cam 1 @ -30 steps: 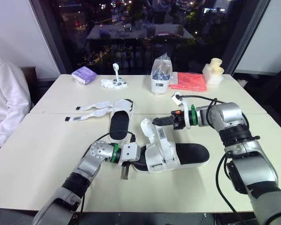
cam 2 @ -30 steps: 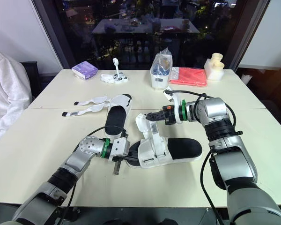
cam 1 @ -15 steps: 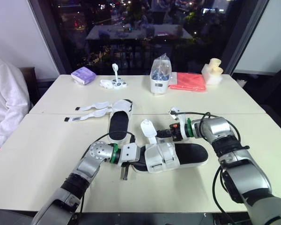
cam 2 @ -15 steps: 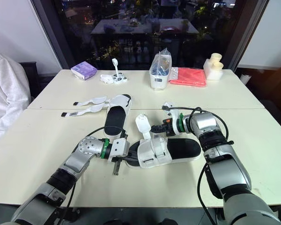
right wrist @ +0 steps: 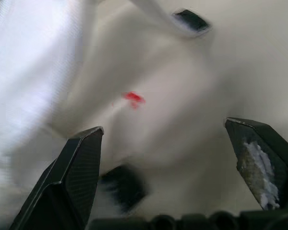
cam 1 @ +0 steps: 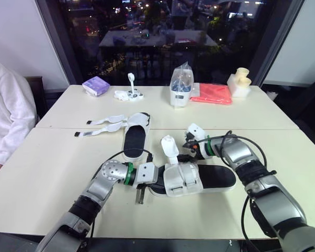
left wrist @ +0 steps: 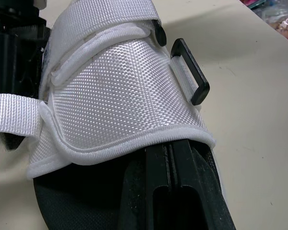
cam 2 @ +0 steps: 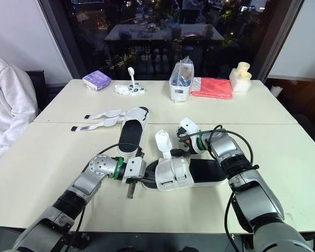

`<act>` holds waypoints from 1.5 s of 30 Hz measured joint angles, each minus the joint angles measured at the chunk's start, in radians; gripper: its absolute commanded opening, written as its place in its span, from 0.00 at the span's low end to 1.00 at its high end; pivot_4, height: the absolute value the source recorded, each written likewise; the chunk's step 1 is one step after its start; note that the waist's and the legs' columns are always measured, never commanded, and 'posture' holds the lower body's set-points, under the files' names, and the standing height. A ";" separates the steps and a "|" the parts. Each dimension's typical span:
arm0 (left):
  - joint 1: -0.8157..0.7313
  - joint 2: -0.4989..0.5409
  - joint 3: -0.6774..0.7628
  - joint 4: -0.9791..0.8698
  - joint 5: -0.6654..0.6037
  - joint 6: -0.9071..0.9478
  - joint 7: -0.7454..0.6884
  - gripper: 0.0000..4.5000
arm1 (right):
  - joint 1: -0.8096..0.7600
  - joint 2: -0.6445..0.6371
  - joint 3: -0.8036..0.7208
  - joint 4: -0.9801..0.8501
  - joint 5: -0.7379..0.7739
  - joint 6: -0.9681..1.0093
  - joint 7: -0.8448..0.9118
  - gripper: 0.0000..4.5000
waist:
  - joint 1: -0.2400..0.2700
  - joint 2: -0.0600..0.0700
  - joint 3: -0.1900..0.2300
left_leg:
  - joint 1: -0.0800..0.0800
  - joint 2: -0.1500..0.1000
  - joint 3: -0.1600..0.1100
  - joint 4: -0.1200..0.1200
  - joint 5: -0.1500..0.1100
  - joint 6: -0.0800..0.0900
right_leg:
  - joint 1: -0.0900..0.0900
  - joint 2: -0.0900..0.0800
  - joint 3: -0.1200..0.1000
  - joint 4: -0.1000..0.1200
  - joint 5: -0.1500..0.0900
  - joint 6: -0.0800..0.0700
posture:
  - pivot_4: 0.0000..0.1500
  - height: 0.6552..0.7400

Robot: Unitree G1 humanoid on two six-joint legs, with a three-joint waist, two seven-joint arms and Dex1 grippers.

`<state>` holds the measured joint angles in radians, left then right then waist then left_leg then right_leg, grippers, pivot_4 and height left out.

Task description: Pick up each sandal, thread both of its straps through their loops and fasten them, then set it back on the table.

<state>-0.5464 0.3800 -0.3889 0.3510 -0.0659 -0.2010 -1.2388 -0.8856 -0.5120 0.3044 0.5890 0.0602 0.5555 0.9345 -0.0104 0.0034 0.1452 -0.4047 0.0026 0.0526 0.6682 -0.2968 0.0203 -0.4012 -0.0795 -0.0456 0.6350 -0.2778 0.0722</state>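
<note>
The near sandal (cam 1: 199, 177), black-soled with white straps, lies on the table in front of me. My left gripper (cam 1: 145, 176) is shut on its toe end; in the left wrist view the wide white strap (left wrist: 120, 96) and a black loop (left wrist: 189, 72) sit just ahead of the fingers. A narrower strap (cam 1: 169, 146) stands upright from the sandal. My right gripper (cam 1: 187, 148) hovers open just beside that strap, its fingers (right wrist: 77, 177) spread wide over blurred white strap fabric. The second sandal (cam 1: 134, 137) lies farther back, its two straps (cam 1: 102, 125) trailing loose to the left.
Along the far edge stand a purple packet (cam 1: 96, 84), a small white object (cam 1: 130, 93), a clear bag of items (cam 1: 179, 86), a red cloth (cam 1: 212, 93) and a cream object (cam 1: 240, 80). A person's white sleeve (cam 1: 8, 110) is at the left.
My right gripper lowered the strap it was pulling up, then opened and let it go. The wide strap now lies folded over the sandal. The left gripper stayed put.
</note>
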 measured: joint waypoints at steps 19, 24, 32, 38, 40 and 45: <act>-0.018 -0.001 0.000 0.022 0.000 -0.005 -0.010 0.00 | -0.080 -0.019 -0.234 -0.220 0.302 0.559 0.087 0.98 | -0.002 0.000 0.000 | 0.000 0.000 -0.001 0.000 0.000 0.001 | 0.000 -0.001 0.000 0.000 0.000 0.000 | 1.00 1.00; -0.017 -0.003 0.000 0.022 0.000 -0.006 -0.010 0.00 | -0.079 0.019 -0.212 -0.199 0.319 0.590 0.083 0.98 | -0.002 0.000 0.000 | 0.000 0.000 -0.001 0.000 0.001 0.001 | 0.000 -0.002 0.000 0.000 0.000 0.000 | 1.00 1.00; -0.013 -0.005 0.000 0.021 0.000 -0.007 -0.009 0.00 | -0.082 0.123 -0.153 -0.150 0.329 0.587 0.093 0.98 | -0.001 0.000 0.000 | -0.001 -0.001 -0.001 0.000 0.001 0.001 | 0.000 -0.002 0.000 0.000 0.000 0.000 | 1.00 1.00; -0.004 -0.004 0.001 0.014 0.000 -0.007 -0.001 0.00 | -0.175 0.198 -0.172 -0.002 0.340 0.550 0.102 0.98 | -0.002 0.000 0.000 | -0.001 -0.002 -0.001 0.000 0.001 0.001 | -0.001 -0.003 0.000 0.001 0.000 0.000 | 1.00 1.00; 0.000 -0.004 0.001 0.010 0.000 -0.007 0.003 0.00 | -0.209 0.217 -0.186 0.030 0.345 0.539 0.105 0.98 | -0.002 0.000 0.000 | -0.001 -0.002 -0.001 0.000 0.001 0.001 | -0.001 -0.003 0.000 0.001 0.000 0.000 | 1.00 1.00; 0.002 -0.005 0.001 0.006 0.000 -0.006 0.005 0.00 | -0.255 0.255 -0.222 0.125 0.349 0.503 0.107 0.98 | -0.003 0.000 0.000 | -0.001 -0.002 -0.001 0.000 0.001 0.000 | -0.001 -0.003 0.000 0.001 0.000 0.000 | 1.00 1.00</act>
<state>-0.5439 0.3745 -0.3883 0.3571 -0.0656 -0.2073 -1.2341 -1.1406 -0.2573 0.0823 0.7144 0.4093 1.0589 1.0413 -0.0130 0.0038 0.1452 -0.4054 0.0001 0.0516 0.6682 -0.2960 0.0206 -0.4020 -0.0830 -0.0455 0.6358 -0.2778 0.0722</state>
